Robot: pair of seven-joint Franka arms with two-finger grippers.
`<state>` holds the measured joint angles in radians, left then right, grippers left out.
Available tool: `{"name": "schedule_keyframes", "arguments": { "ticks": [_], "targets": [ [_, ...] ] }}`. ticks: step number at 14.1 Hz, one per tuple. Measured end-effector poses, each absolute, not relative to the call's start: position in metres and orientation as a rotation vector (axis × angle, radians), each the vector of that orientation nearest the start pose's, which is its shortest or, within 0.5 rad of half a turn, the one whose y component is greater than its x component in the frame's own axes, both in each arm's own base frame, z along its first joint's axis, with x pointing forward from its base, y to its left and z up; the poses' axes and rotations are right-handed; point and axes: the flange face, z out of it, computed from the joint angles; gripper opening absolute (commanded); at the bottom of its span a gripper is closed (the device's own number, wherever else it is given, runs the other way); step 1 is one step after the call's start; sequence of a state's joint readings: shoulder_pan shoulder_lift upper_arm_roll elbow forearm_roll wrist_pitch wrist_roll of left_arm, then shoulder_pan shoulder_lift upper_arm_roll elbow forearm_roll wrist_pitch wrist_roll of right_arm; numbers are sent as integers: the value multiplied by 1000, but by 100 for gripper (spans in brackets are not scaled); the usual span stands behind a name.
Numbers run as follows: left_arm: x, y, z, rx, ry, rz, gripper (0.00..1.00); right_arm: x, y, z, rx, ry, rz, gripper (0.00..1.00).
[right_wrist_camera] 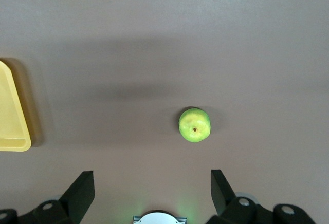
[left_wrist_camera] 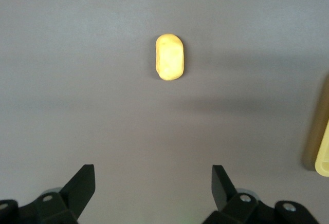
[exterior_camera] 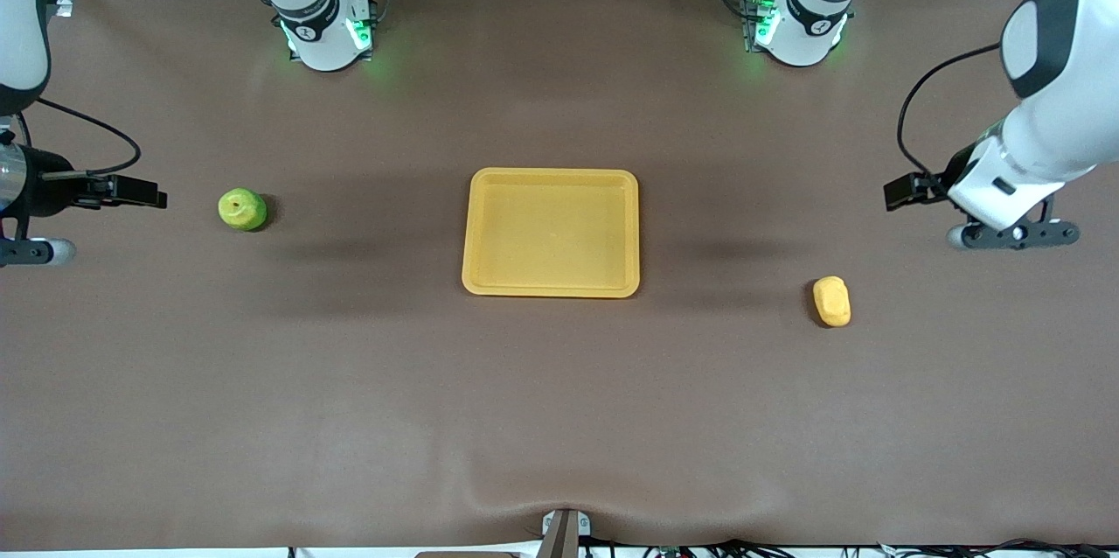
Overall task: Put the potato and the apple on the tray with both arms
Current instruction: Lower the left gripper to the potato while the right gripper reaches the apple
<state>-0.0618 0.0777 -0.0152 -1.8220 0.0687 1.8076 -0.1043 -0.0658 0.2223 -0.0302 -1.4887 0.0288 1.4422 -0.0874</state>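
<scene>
The yellow-orange tray [exterior_camera: 551, 177] lies empty at the table's middle. The green apple [exterior_camera: 242, 209] sits on the table toward the right arm's end; it also shows in the right wrist view [right_wrist_camera: 194, 125]. The oblong yellow potato [exterior_camera: 831, 301] lies toward the left arm's end, nearer the front camera than the tray, and shows in the left wrist view [left_wrist_camera: 169, 57]. My left gripper [exterior_camera: 1014, 234] [left_wrist_camera: 152, 168] hangs open and empty over bare table, apart from the potato. My right gripper [exterior_camera: 26, 252] [right_wrist_camera: 152, 173] hangs open and empty over bare table, apart from the apple.
The brown table cover [exterior_camera: 559, 418] has a small bulge at its front edge. The arms' bases [exterior_camera: 323, 33] [exterior_camera: 800, 20] stand along the table's back edge. A tray corner shows in the left wrist view [left_wrist_camera: 321, 147] and in the right wrist view [right_wrist_camera: 10, 116].
</scene>
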Motion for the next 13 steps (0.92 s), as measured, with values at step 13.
{"name": "schedule_keyframes", "arguments": {
  "ticks": [13],
  "targets": [
    [607,-36,351,-3082,-3,82,100,591,-78,435,-3061,77,483,100]
  ]
}}
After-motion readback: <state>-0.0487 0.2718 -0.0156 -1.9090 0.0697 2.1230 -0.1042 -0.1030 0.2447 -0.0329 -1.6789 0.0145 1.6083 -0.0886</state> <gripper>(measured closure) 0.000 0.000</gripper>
